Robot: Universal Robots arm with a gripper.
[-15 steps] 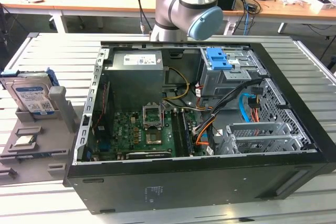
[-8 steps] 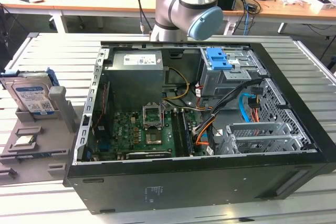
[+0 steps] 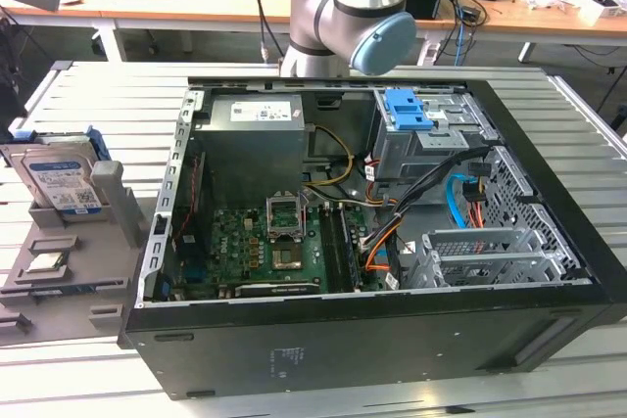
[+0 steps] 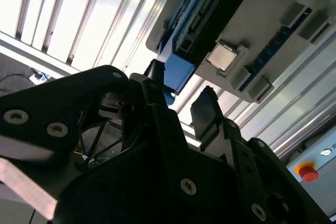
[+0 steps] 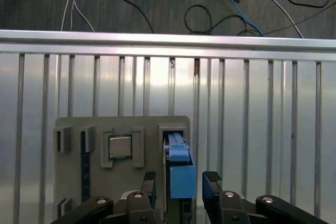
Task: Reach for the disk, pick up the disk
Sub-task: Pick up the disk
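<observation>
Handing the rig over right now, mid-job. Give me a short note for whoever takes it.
Gripper: open, holding nothing; in the first wrist view its fingers sit either side of the disk.
Disk: on edge in the grey holder, next to the chip.
Done: the reach, by the look of it.
Left: grasp and lift.

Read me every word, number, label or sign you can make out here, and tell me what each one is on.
Nothing can be read; print sits here:
White-and-blue label on the silver-grey, blue-framed hard-drive disk: too small.
Sticker on the grey metal power supply box: too small.
White marks on the side of the black computer case: blurred.
Round sign by the red button: blurred.
</observation>
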